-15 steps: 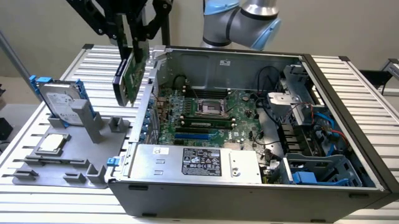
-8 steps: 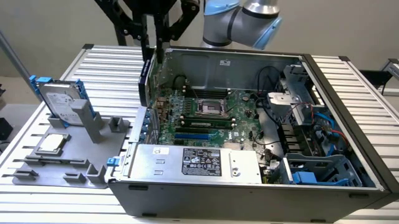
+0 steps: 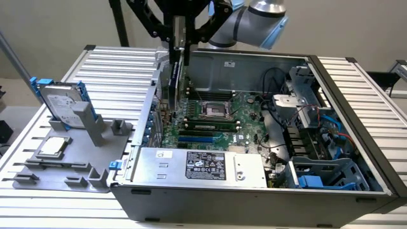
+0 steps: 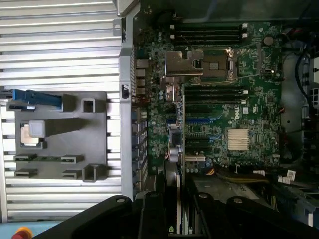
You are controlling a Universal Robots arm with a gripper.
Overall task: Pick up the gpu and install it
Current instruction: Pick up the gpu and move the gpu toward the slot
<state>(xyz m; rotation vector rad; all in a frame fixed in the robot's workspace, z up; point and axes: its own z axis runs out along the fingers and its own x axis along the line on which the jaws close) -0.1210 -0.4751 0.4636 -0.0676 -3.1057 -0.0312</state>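
Observation:
The gpu hangs upright and edge-on, its dark face toward the exterior view's left. My gripper is shut on its top edge. The card stands just inside the open computer case, close to the wall on the exterior view's left, above the green motherboard. In the wrist view the gpu is a thin vertical strip running out from my gripper. It lies over the motherboard beside the blue expansion slot. I cannot tell whether its lower edge touches a slot.
A grey parts stand at the exterior view's left holds a silver hard drive in a blue frame and a square CPU chip. Inside the case are the power supply, cables and a blue drive cage.

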